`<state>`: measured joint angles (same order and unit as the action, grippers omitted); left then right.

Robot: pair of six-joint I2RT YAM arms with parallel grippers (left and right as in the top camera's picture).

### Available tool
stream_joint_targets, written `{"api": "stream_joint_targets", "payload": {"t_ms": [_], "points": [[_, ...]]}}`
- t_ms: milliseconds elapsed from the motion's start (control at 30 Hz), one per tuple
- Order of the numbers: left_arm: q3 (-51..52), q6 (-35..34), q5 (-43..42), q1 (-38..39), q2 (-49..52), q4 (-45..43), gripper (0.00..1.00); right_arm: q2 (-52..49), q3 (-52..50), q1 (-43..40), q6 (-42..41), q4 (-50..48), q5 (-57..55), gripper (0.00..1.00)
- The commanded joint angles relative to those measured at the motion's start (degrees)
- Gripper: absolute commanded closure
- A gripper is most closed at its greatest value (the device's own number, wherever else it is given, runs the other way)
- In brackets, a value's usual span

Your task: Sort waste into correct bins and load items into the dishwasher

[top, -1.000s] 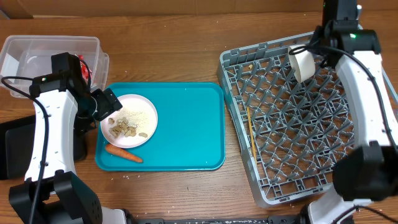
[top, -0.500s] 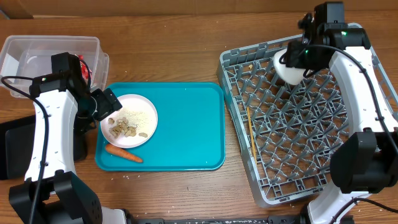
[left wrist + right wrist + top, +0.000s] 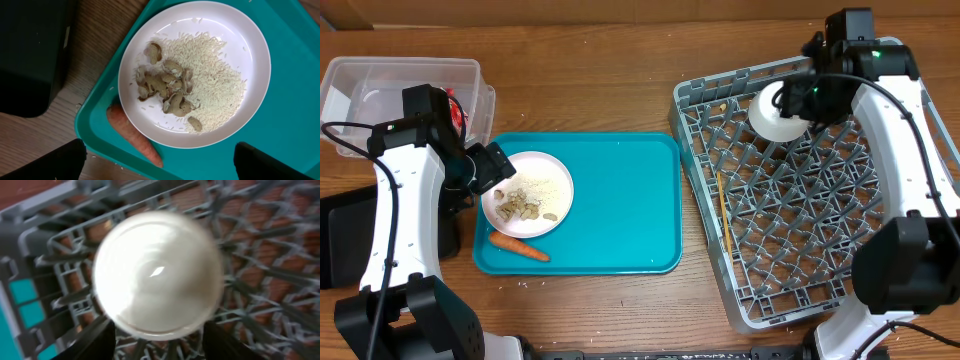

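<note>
A white bowl (image 3: 770, 115) lies bottom-up in the far left part of the grey dish rack (image 3: 800, 230). In the right wrist view the bowl (image 3: 157, 272) is blurred, and its near rim lies between my right gripper's (image 3: 159, 342) parted fingers. My left gripper (image 3: 490, 170) is open above the left rim of the white plate (image 3: 195, 75). The plate holds beige food bits (image 3: 167, 90) and white crumbs. An orange carrot (image 3: 135, 137) lies on the teal tray against the plate. Wooden chopsticks (image 3: 722, 210) lie in the rack. A red wrapper (image 3: 455, 108) is in the clear tub (image 3: 380, 75).
The teal serving tray (image 3: 620, 210) sits between the tub and the rack. The black tray (image 3: 340, 235) lies at the left edge, partly under my left arm; it also shows in the left wrist view (image 3: 30, 50). The rack's latticed walls (image 3: 270, 255) surround the bowl.
My right gripper turned the bowl from edge-on to bottom-up and moved it left and down into the rack; its fingers now stand apart. The left arm has not moved.
</note>
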<state>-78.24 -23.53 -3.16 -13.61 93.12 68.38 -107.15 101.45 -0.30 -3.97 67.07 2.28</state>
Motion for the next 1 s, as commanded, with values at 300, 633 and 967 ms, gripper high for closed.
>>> {"api": "stream_joint_targets", "payload": {"t_ms": [300, 633, 967], "points": [[0.2, 1.3, 0.8, 0.1, -1.0, 0.1, 0.04, 5.2, 5.9, -5.6, -1.5, -1.6, 5.9, 0.38], [0.2, 1.2, 0.8, 0.1, -1.0, 0.0, 0.04, 2.8, 5.4, 5.8, 7.4, 0.4, 24.5, 0.37], [0.2, 1.3, 0.8, 0.1, -1.0, 0.4, 0.04, -5.4, 5.4, 8.5, 4.7, -0.8, 17.0, 0.36]]}}
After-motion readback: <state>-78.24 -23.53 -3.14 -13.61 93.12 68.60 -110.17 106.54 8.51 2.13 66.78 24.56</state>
